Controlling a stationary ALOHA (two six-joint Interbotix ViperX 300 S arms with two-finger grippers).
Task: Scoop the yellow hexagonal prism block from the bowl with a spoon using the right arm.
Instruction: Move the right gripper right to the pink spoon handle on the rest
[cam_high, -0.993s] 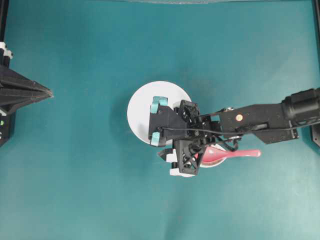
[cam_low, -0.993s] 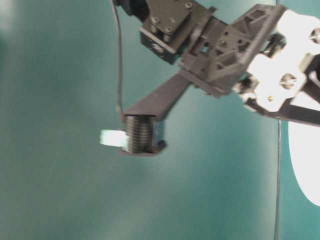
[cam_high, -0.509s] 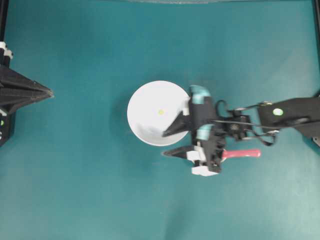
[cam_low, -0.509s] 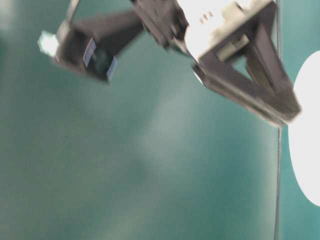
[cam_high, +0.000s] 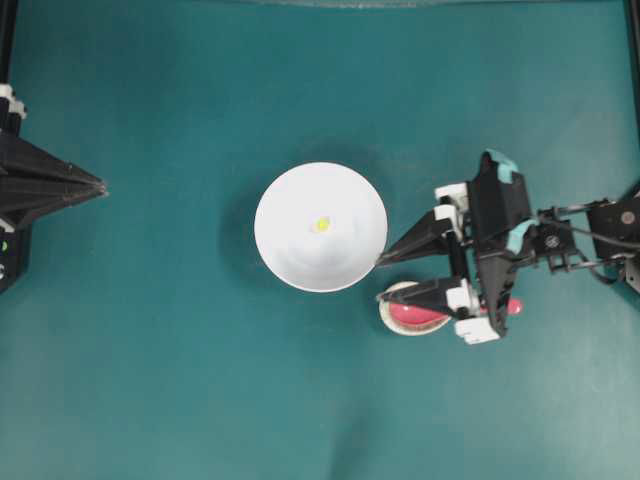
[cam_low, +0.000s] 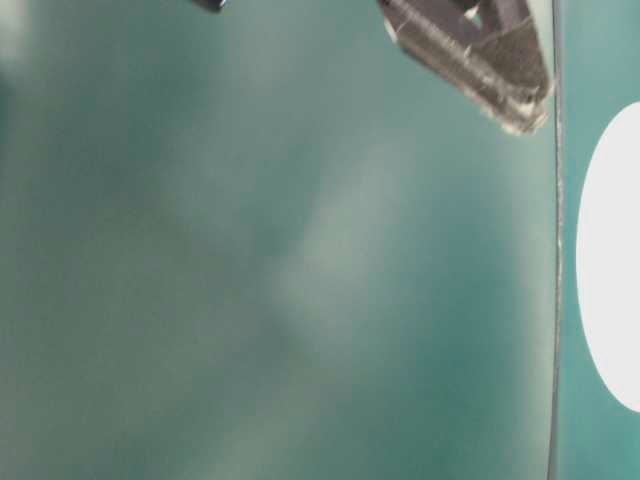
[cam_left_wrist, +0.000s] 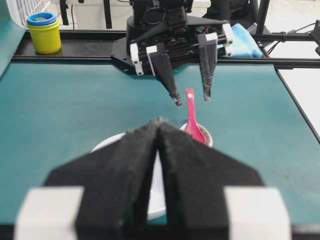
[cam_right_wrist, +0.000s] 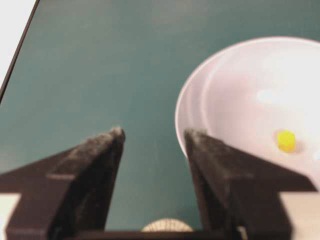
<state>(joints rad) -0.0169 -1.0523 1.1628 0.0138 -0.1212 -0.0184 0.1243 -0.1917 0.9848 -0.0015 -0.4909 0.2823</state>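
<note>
You've got a plain white round bowl (cam_high: 320, 226) holding a tiny bright yellow block (cam_high: 321, 224), all on a flat teal table mat (cam_high: 180, 380). Glossy pink-red spoon (cam_left_wrist: 191, 116) sits in a small beige dish (cam_high: 410, 322). Right gripper (cam_high: 378, 279) is black with white pads and teal tape; the yellow cup stack (cam_left_wrist: 44, 32) has a blue rim.

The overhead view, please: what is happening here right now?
The right hand hangs open and empty beside the white bowl, with its fingers above the pink-red spoon. The spoon rests in a small beige dish, not yet picked up. The yellow block lies alone in the bowl. The left hand sits shut at the table's left edge, far from everything.
</note>
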